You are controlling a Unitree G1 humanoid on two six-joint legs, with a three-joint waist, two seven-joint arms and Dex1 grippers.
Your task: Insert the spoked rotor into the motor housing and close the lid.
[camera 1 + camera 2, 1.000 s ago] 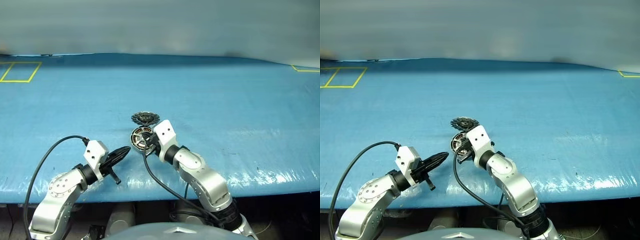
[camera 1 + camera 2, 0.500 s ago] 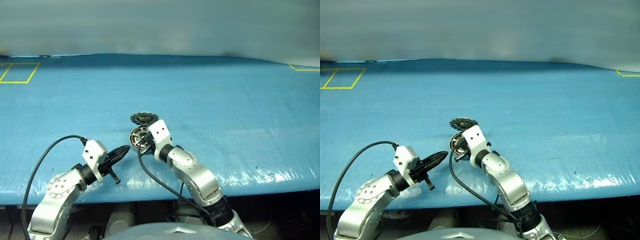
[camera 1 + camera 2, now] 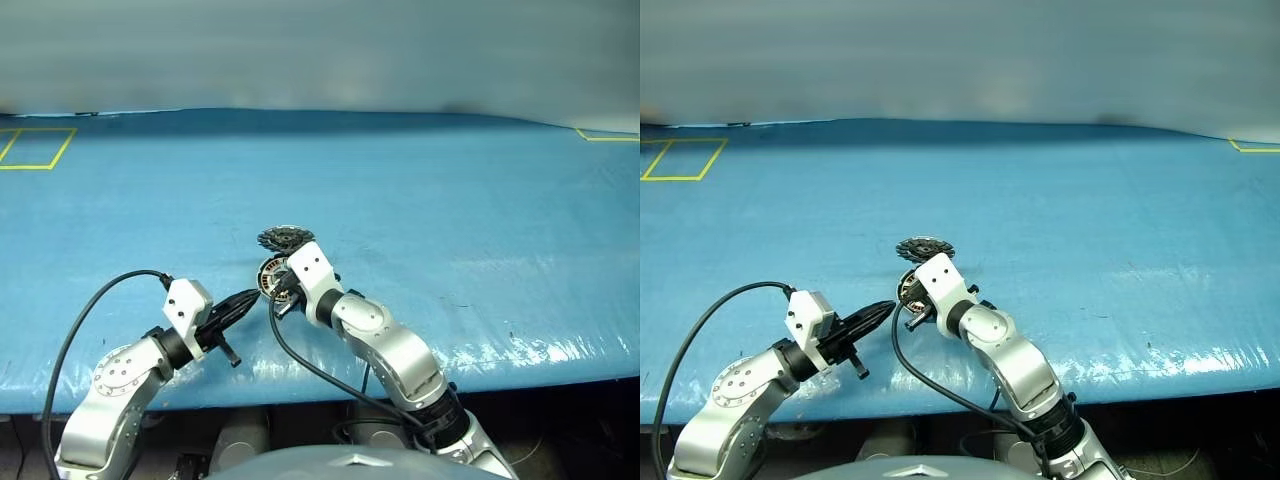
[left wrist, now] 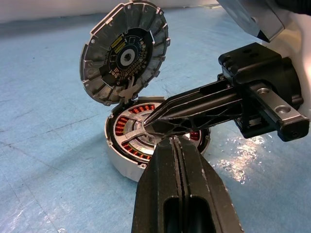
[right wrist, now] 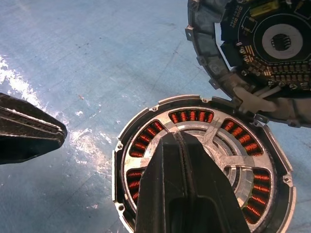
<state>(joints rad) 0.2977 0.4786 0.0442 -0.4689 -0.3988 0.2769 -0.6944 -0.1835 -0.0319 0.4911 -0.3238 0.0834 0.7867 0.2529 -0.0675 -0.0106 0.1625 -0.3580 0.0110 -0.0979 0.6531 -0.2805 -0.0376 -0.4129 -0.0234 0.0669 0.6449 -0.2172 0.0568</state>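
Under the clenched right hand [image 4: 154,121], now dipped further, the spoked rotor [image 5: 228,160] sits seated in the motor housing [image 4: 124,162]; the lid [image 4: 124,51] remains open, left hand [image 3: 252,297] clenched too.

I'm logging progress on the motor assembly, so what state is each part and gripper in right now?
Rotor: seated inside the housing, spokes showing.
Housing: upright on the table, top uncovered.
Lid: open, tilted up at the housing's far edge, dark toothed face showing.
Right gripper: shut, tip over the rotor.
Left gripper: shut, beside the housing, holding nothing.
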